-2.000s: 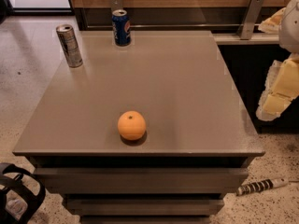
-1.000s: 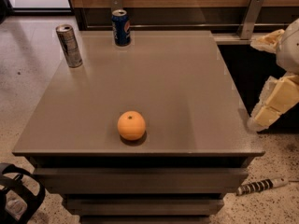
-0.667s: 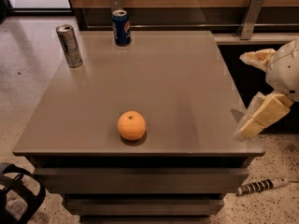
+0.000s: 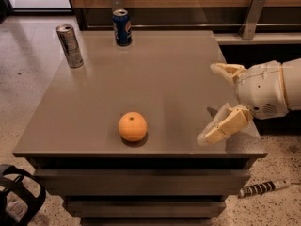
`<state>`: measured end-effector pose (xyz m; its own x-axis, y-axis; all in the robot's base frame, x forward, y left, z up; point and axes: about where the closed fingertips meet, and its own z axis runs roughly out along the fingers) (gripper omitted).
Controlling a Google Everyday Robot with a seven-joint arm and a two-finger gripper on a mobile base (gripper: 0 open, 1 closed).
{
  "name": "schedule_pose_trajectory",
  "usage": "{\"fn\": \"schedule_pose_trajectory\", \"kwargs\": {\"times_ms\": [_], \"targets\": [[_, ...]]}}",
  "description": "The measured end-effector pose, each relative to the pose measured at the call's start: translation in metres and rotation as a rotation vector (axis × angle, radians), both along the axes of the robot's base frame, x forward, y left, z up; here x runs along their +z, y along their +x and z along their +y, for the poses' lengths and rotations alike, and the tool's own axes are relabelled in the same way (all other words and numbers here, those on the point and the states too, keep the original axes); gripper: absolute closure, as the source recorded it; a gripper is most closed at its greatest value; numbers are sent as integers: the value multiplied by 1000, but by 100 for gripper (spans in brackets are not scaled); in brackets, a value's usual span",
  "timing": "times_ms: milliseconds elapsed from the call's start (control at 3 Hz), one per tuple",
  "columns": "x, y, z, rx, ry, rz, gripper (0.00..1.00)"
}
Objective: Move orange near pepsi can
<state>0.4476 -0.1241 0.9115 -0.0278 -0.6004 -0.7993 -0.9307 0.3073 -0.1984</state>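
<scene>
The orange [image 4: 132,126] sits on the grey table [image 4: 164,74] near its front edge, a little left of centre. The blue pepsi can [image 4: 122,28] stands upright at the table's far edge, well behind the orange. My gripper [image 4: 210,102] comes in from the right over the table's right side, at about the orange's depth and well to its right. Its two cream fingers [image 4: 224,124] are spread wide apart, with nothing between them.
A taller silver-grey can [image 4: 70,45] stands at the table's far left edge. A wooden wall with metal brackets [image 4: 250,15] runs behind the table. A black strap [image 4: 19,197] lies on the floor at lower left, and a striped cable [image 4: 261,188] at lower right.
My gripper has moved left from beyond the table's right edge to over the table's right side, toward the orange. The orange and both cans have not moved.
</scene>
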Motion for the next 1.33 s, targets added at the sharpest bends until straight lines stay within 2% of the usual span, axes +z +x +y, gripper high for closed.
{"fn": "schedule_pose_trajectory", "kwargs": {"times_ms": [333, 667, 1000, 1333], "targets": [[-7, 7, 31, 56, 90, -3, 0], [-22, 7, 62, 125, 135, 26, 0], [-29, 2, 94, 200, 155, 41, 0], [-37, 1, 125, 251, 168, 45, 0]]}}
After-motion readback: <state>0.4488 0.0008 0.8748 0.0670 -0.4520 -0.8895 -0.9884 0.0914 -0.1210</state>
